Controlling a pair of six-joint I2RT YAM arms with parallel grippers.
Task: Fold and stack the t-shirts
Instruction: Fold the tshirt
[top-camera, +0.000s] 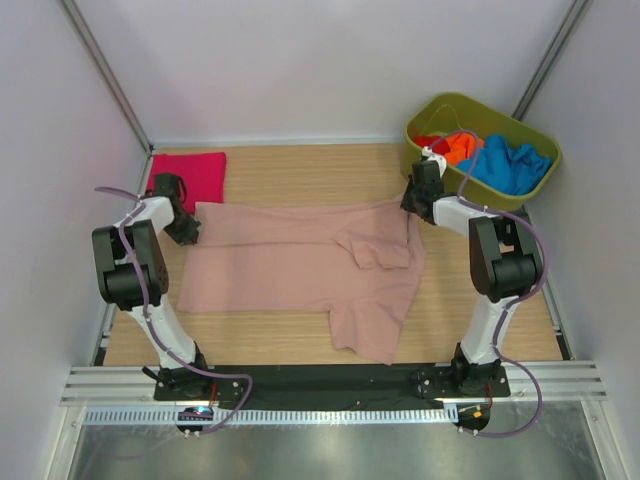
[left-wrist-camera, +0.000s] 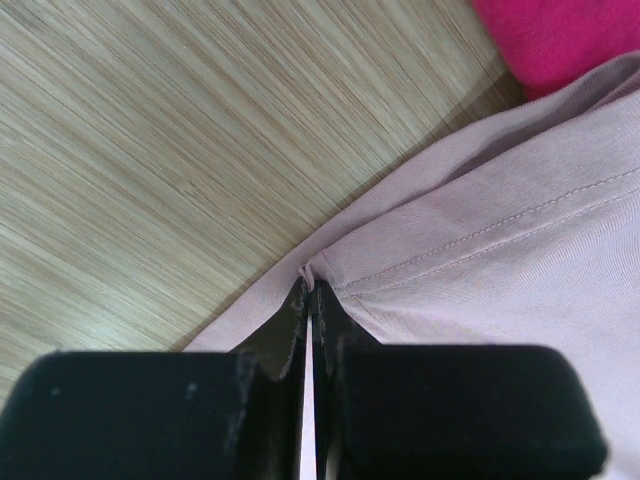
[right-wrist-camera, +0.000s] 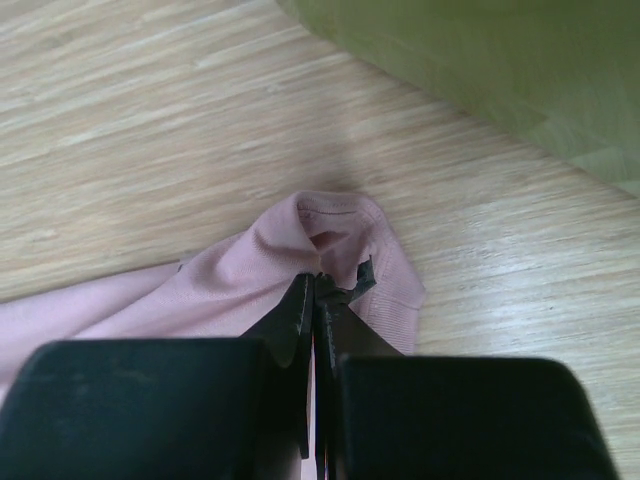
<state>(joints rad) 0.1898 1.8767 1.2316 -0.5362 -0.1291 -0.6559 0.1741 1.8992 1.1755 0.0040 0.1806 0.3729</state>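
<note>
The dusty-pink t-shirt (top-camera: 290, 262) lay spread across the wood-grain desk (top-camera: 290, 170), beside a folded magenta t-shirt (top-camera: 190, 175). The left end effector (left-wrist-camera: 308, 292) was clamped on its stitched hem, the right end effector (right-wrist-camera: 318, 285) pinched on a bunched corner. Soft, light and limp, the matte knit would likely sag unless held at hems or corners

There is a dusty-pink t-shirt (top-camera: 280, 262), a magenta t-shirt (top-camera: 195, 172), a pale wood-grain table (top-camera: 310, 172) (olive-green tub (top-camera: 482, 104)).
</note>
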